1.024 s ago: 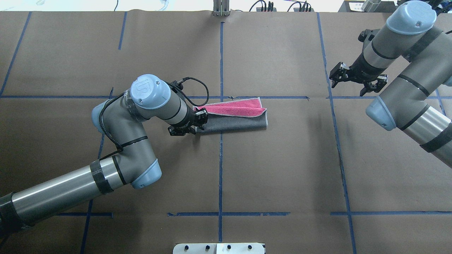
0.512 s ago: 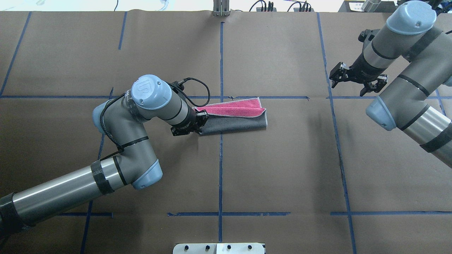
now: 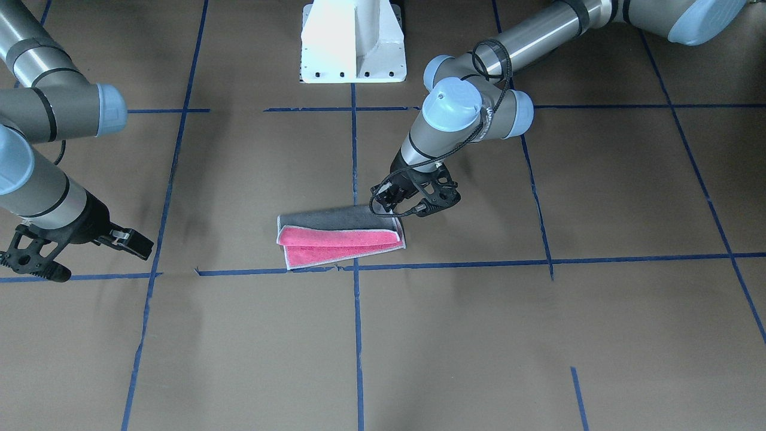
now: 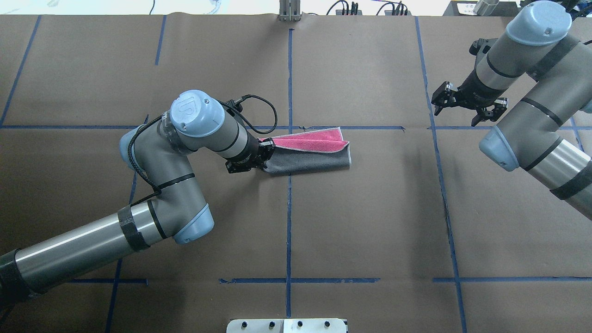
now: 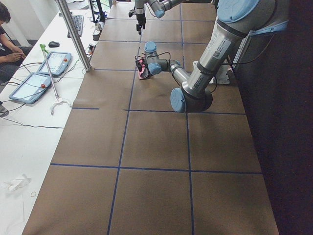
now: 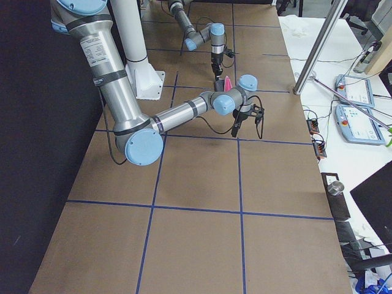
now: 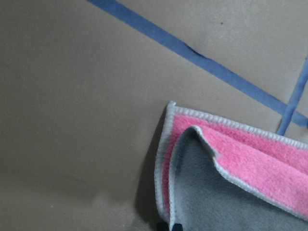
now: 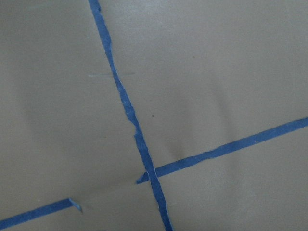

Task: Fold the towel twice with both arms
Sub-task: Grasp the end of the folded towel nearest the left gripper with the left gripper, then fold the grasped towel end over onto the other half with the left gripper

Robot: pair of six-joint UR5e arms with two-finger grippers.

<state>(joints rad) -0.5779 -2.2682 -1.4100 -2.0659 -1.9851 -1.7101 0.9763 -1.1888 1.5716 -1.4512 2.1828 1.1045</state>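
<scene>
The towel lies folded once at the table's middle, grey face up, with a pink strip along its far edge; it also shows in the front view. My left gripper is at the towel's left end, jaws drawn in on the edge there. The left wrist view shows that corner with the grey upper layer lifted a little off the pink one. My right gripper is open and empty, apart from the towel at the far right.
Blue tape lines grid the brown table cover. The white pedestal base stands at the robot's side. A side bench with tablets and a metal pole lies beyond the far edge.
My left gripper's jaws have narrowed onto the towel's left end and risen slightly; that end of the towel has drawn in a little. The right arm has not moved.
</scene>
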